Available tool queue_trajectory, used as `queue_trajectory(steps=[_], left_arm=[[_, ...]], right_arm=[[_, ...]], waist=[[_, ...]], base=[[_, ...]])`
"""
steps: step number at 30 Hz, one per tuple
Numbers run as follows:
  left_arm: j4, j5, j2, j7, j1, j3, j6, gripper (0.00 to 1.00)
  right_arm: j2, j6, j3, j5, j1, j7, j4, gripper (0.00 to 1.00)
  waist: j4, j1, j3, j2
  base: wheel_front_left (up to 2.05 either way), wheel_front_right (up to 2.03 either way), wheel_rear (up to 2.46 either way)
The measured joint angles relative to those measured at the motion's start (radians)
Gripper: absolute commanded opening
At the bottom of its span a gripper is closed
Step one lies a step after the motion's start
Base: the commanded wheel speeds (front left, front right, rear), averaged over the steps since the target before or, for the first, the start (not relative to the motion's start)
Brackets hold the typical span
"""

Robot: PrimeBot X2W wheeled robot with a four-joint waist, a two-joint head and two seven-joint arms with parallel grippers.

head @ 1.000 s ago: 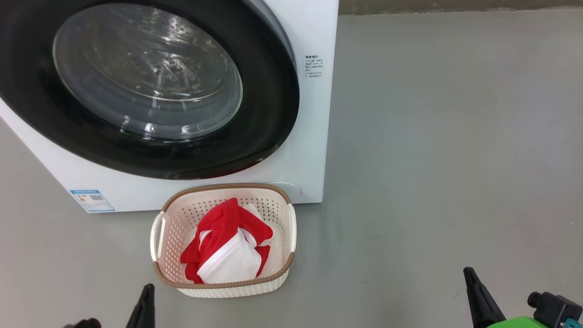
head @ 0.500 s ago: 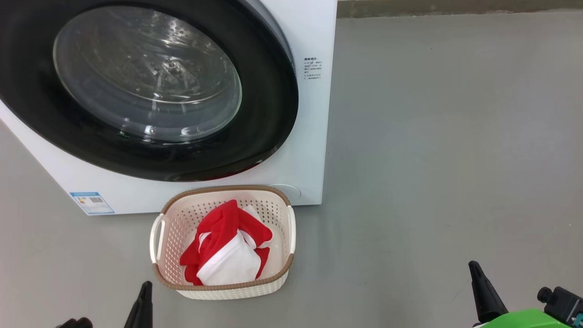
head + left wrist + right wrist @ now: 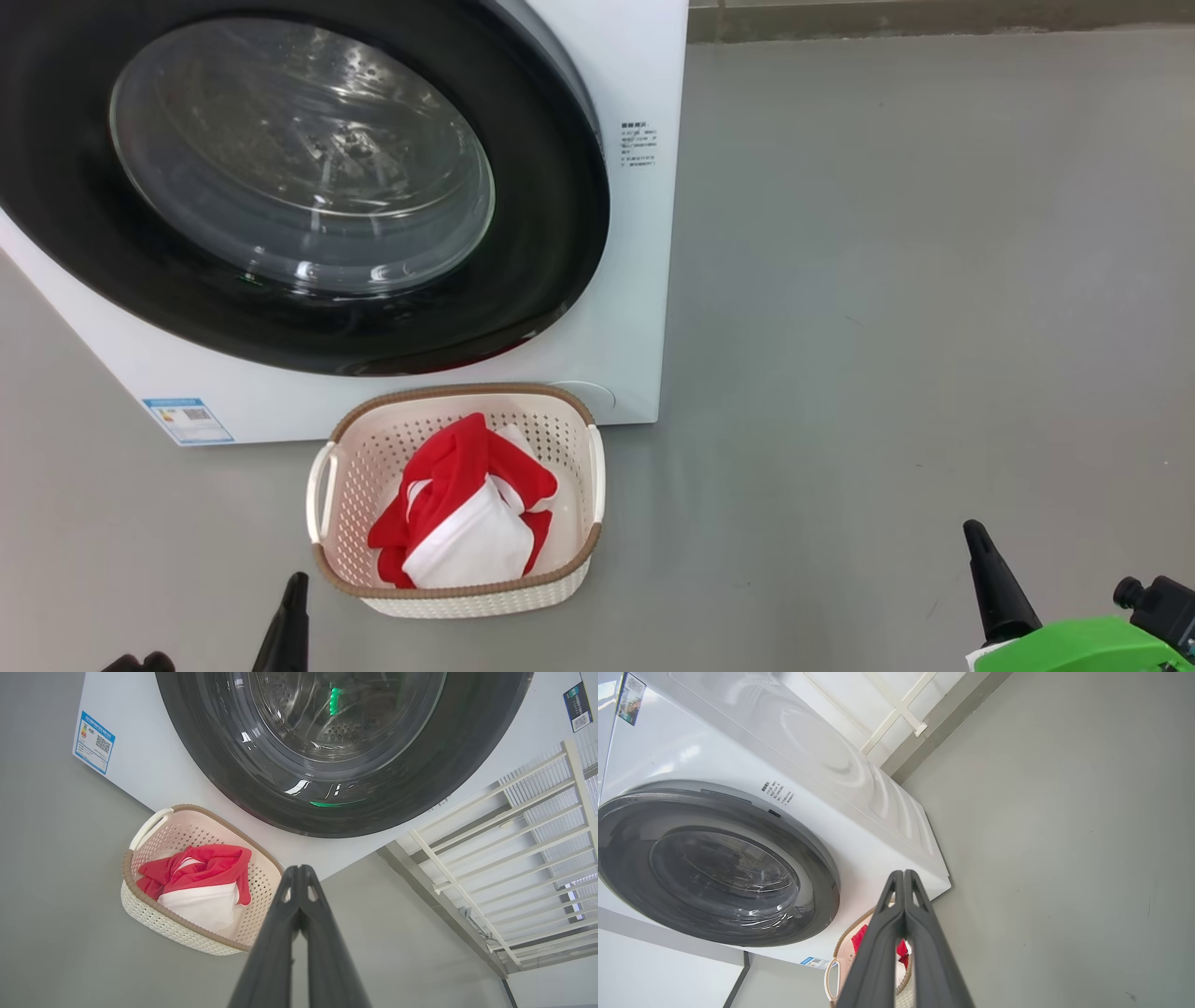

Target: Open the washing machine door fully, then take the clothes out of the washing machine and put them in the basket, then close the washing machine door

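Observation:
The washing machine (image 3: 625,308) stands at the upper left with its round black-rimmed door (image 3: 551,233) lying flat against the front, glass window (image 3: 299,159) facing out. On the floor just before it sits the cream basket (image 3: 467,597) holding the red and white clothes (image 3: 462,509). My left gripper (image 3: 294,597) is shut, empty, low beside the basket's near left corner. My right gripper (image 3: 980,551) is shut and empty far to the right over bare floor. In the left wrist view my gripper (image 3: 299,870) points past the basket (image 3: 140,905) at the door (image 3: 219,770). In the right wrist view my gripper (image 3: 903,875) points toward the machine (image 3: 859,844).
Grey floor (image 3: 887,327) spreads wide to the right of the machine. A blue label sticker (image 3: 187,420) marks the machine's lower left front. A white slatted frame (image 3: 514,858) stands beside the machine against the wall.
The head view has drifted slightly, so machine and basket sit a little lower. My right gripper has risen a bit in view, and my left gripper has stayed near the bottom edge.

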Motion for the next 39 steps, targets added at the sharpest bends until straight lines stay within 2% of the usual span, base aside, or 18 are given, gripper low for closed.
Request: queue_trajectory(steps=[39], left_arm=[[-0.033,-0.420,-0.002,0.112,-0.040,0.018,0.000,0.00]], right_arm=[[-0.002,0.000,-0.037,0.374,-0.060,0.114,-0.019,0.00]], waist=[[-0.007,0.0000,-0.018,0.0001]], base=[[0.00,0.00,0.00]])
